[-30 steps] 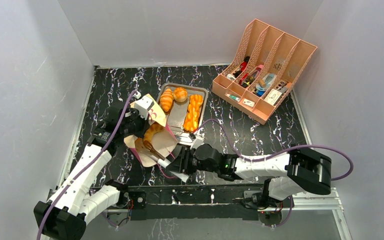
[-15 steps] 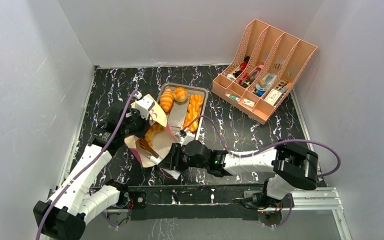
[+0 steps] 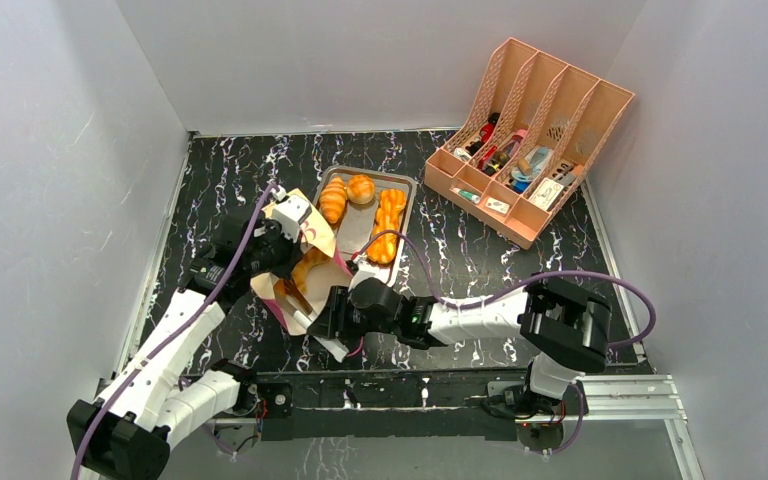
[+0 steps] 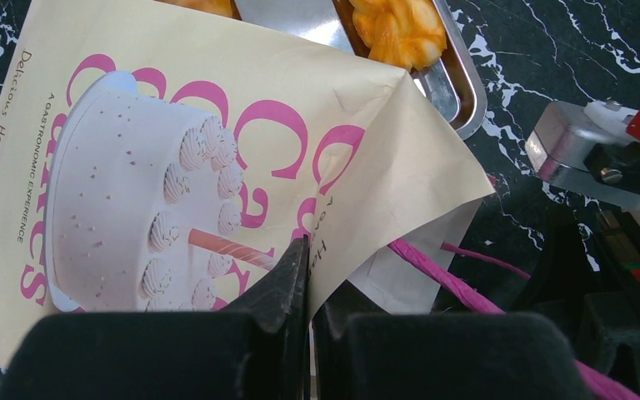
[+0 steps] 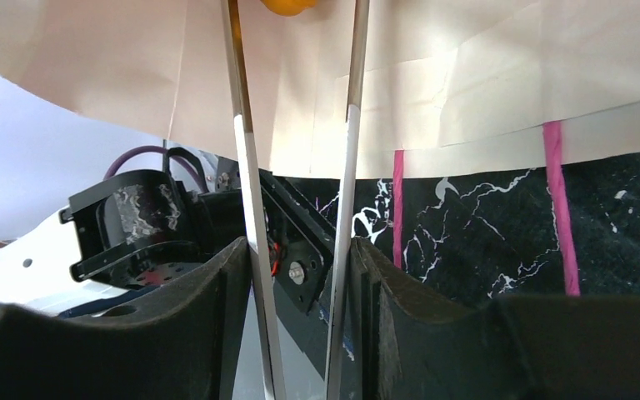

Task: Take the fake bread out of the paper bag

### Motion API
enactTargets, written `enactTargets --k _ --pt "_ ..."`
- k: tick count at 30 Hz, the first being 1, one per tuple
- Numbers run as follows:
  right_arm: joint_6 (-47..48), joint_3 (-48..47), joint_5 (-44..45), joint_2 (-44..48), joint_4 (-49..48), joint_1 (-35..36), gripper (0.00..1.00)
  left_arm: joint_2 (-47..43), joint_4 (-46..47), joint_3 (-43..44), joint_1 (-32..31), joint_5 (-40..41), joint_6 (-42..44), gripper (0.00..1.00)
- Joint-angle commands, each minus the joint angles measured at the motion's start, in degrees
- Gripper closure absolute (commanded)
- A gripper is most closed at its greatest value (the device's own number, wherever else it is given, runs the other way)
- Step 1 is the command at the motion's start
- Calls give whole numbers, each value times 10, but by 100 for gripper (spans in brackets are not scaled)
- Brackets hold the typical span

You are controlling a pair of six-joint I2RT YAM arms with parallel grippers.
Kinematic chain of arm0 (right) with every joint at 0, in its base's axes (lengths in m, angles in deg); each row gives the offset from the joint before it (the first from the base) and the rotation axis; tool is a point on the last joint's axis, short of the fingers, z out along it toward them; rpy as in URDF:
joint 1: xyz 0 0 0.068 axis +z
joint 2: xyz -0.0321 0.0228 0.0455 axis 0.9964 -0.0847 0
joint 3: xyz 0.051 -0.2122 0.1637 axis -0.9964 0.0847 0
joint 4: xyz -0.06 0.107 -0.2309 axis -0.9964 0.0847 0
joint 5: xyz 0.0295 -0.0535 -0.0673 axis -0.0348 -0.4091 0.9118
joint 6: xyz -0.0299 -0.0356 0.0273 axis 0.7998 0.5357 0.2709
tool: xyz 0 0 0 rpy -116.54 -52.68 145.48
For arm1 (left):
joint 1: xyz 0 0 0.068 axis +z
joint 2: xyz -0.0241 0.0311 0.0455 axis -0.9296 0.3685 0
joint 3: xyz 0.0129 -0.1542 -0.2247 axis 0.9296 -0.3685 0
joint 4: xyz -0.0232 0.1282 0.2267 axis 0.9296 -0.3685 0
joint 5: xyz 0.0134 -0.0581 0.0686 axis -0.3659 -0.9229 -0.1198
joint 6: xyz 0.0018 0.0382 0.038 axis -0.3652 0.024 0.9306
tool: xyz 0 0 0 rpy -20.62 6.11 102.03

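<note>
The paper bag [image 3: 322,285] lies on its side left of centre, mouth toward the near edge. A golden croissant-like piece of the fake bread [image 3: 309,266] shows inside it. My left gripper [image 3: 295,243] is shut on the bag's upper edge; in the left wrist view its jaws [image 4: 309,250] pinch the printed paper [image 4: 175,125]. My right gripper [image 3: 332,318] is shut on metal tongs [image 3: 303,318] that point into the bag mouth. In the right wrist view the gripper [image 5: 298,250] holds the tong arms [image 5: 246,167], which reach toward an orange piece [image 5: 292,4] at the bag [image 5: 508,75].
A metal tray [image 3: 356,232] behind the bag holds a croissant [image 3: 333,200], a roll [image 3: 361,188] and a braided loaf [image 3: 388,225]. The peach file rack [image 3: 530,140] stands at the back right. Pink cord handles [image 5: 554,208] lie on the table.
My right arm has moved left toward the bag, pushing the tongs, already in the bag mouth, deeper into it. My left gripper has kept its hold on the bag.
</note>
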Motion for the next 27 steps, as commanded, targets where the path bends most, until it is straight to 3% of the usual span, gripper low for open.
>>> enactTargets --k 1,6,14,27 --pt "9 -29 6 -6 -25 4 78 -15 14 -4 -5 -4 -11 100" --pt "12 -16 5 10 -27 4 100 -19 24 -8 -7 47 -26 100" --pt "27 29 16 81 -23 5 100 -33 44 -12 -6 176 -61 100" --pt "27 81 17 171 -19 8 100 -37 41 -8 -6 236 -82 100"
